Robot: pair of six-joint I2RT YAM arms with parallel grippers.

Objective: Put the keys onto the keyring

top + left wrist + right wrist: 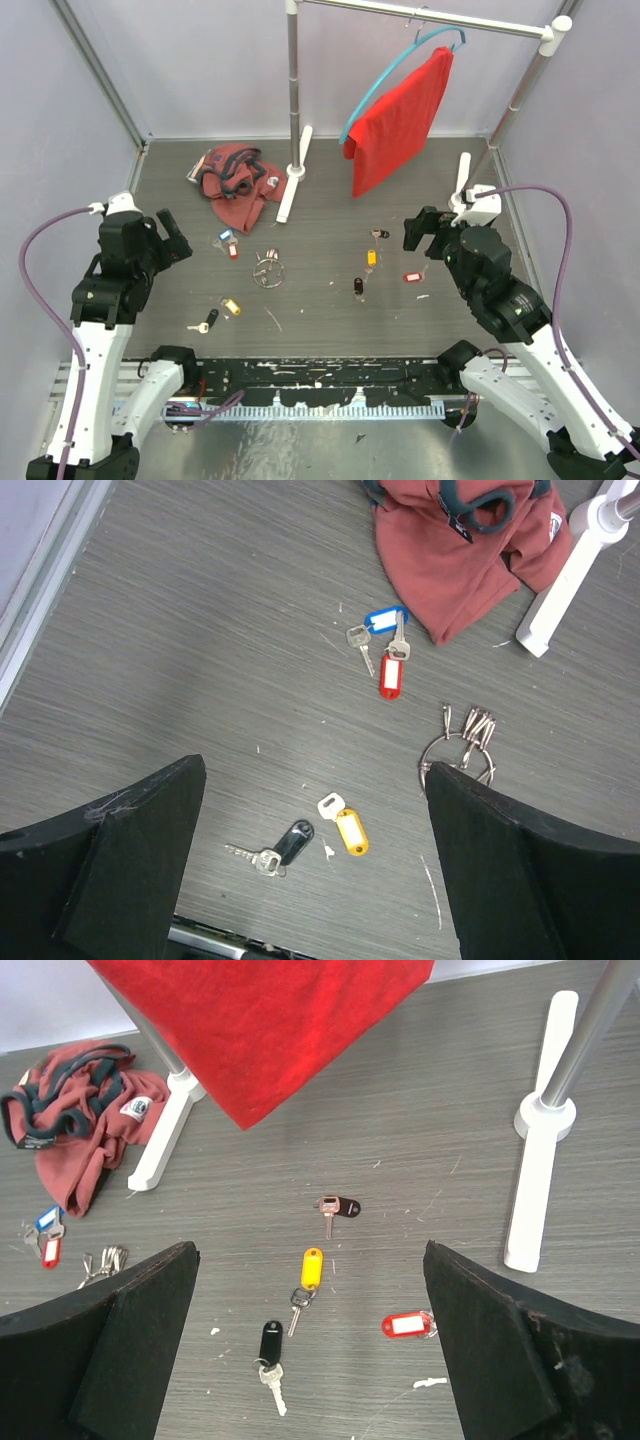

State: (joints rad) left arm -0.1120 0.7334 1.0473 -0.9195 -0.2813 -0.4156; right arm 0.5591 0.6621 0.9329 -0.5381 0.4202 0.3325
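**Fig.** The left gripper and right gripper are hovering with jaws spread wide, holding nothing. Keys are lying scattered ahead of both, and the keyring is lying ahead-right of the left one. Being light, stiff and slippery, the keys are probably best pinched by their plastic tags.

White-and-black arms, purple cables, black jaws

Left arm and right arm, each raised at its own side with the elbow bent and the wrist angled inward and down. Left gripper and right gripper: jaws spread wide, both empty.
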